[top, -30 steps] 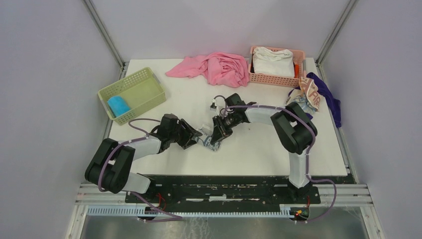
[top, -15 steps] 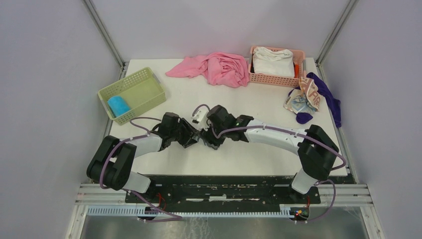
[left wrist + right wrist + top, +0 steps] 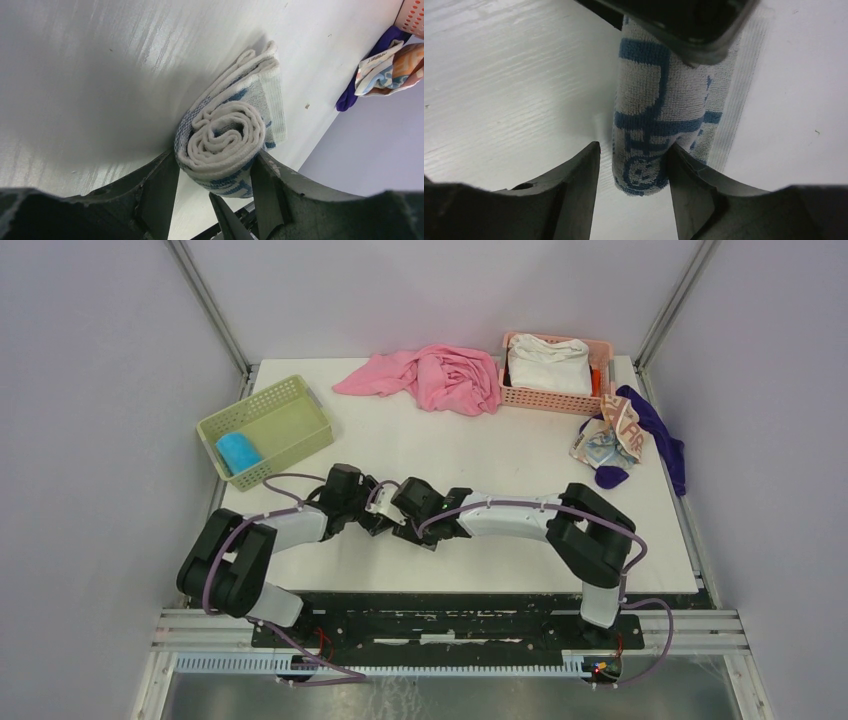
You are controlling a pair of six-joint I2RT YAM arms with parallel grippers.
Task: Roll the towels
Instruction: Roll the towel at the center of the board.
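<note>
at the far left the blue towel (image 3: 238,452) is sitting as a tight plush cylinder in the green basket (image 3: 285,420), so i'm counting that one done. near the front of the counter (image 3: 500,460) my left gripper (image 3: 215,165) is opening around the white printed towel (image 3: 227,140), a thick terry spiral with its tail lying flat, while my right gripper (image 3: 631,155) is standing open around the roll's other end. at the far right the rabbit towel (image 3: 612,435) is lying crumpled, so i'm judging it not yet rolled.
</note>
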